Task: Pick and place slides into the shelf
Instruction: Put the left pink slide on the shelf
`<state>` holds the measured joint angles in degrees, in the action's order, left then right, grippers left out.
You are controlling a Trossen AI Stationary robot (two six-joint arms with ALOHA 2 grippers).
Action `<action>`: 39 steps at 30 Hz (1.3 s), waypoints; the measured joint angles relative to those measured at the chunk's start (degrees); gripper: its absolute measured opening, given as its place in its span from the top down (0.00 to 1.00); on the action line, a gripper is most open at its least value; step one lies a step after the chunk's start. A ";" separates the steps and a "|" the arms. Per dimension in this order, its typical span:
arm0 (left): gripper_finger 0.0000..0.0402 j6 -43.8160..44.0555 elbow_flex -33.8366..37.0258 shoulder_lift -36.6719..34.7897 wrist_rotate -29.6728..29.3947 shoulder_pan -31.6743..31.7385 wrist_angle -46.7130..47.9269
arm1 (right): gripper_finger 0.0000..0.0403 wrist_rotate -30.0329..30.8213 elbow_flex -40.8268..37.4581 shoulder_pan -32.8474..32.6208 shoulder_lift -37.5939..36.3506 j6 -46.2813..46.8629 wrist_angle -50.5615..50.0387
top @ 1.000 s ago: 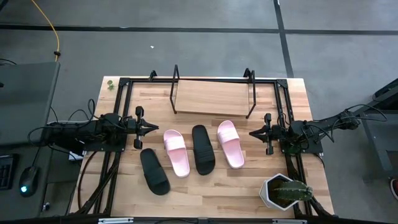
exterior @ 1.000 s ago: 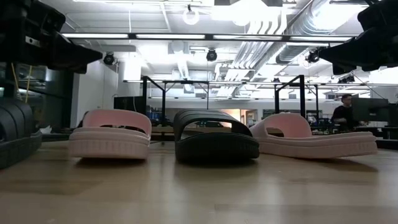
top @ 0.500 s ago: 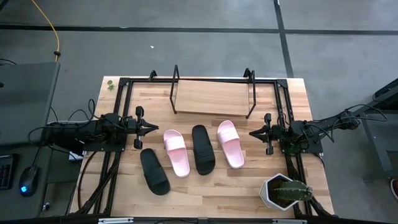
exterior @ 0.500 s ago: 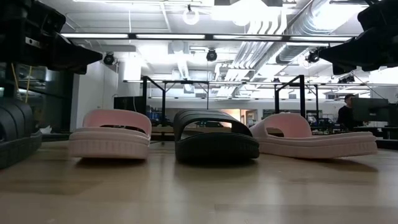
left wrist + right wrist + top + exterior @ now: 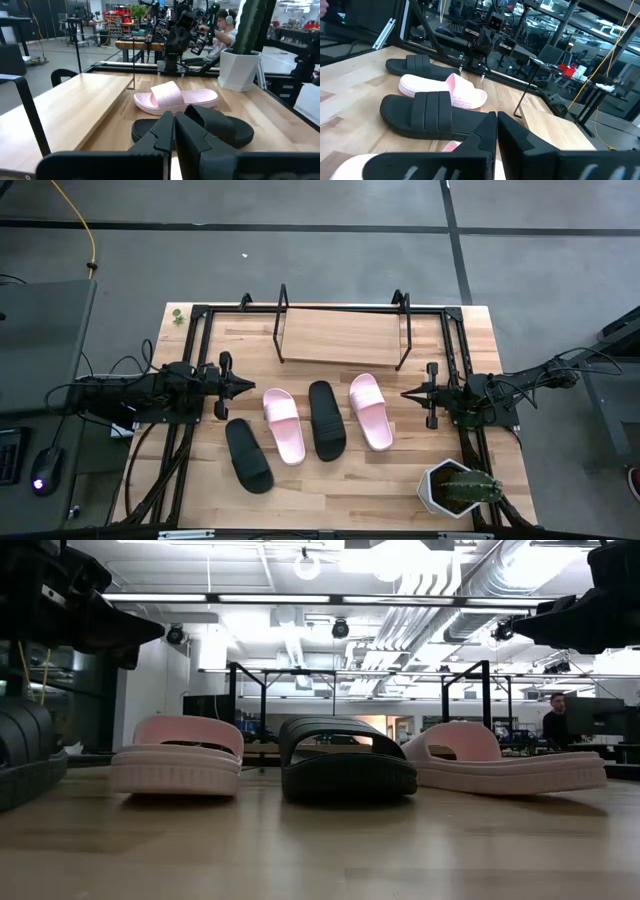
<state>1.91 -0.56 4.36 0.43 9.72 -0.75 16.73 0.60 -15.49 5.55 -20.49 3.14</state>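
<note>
Four slides lie sole-down in a row across the table's middle. From left to right in the high view: a black slide (image 5: 248,455), a pink slide (image 5: 283,425), a black slide (image 5: 326,420) and a pink slide (image 5: 371,411). The shelf (image 5: 341,337), a wooden board in a black wire frame, stands behind them by the far edge and holds nothing. My left gripper (image 5: 248,384) hovers shut left of the row (image 5: 173,134). My right gripper (image 5: 405,392) hovers shut right of the row (image 5: 496,131). Both are above table height in the low view.
A white pot with a green plant (image 5: 458,488) stands at the near right corner. The big black table frame (image 5: 195,330) runs along the left, right and far sides. Bare tabletop (image 5: 340,485) lies between the slides and the near edge. A person (image 5: 553,720) is in the room behind.
In the low view my right gripper has turned a little in place. The slides and the shelf have kept still.
</note>
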 joint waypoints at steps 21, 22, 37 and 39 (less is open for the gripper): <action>0.98 -16.53 0.01 0.02 -3.15 0.01 -15.60 | 0.99 -3.72 -0.01 0.01 0.00 23.42 -0.35; 0.98 -16.56 0.01 0.02 -3.15 0.01 -15.96 | 0.99 -3.65 0.00 0.02 0.00 23.86 -0.35; 0.98 -10.71 -0.86 0.05 -8.57 0.04 -10.14 | 0.99 -4.80 -0.01 0.07 0.00 25.58 0.70; 0.98 -10.73 -2.63 0.04 -8.64 0.04 -8.59 | 0.99 -5.24 -0.01 0.07 0.00 25.45 1.16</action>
<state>-8.82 -3.20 4.40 -8.21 9.76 -9.34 11.50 0.59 -15.42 5.55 4.96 4.30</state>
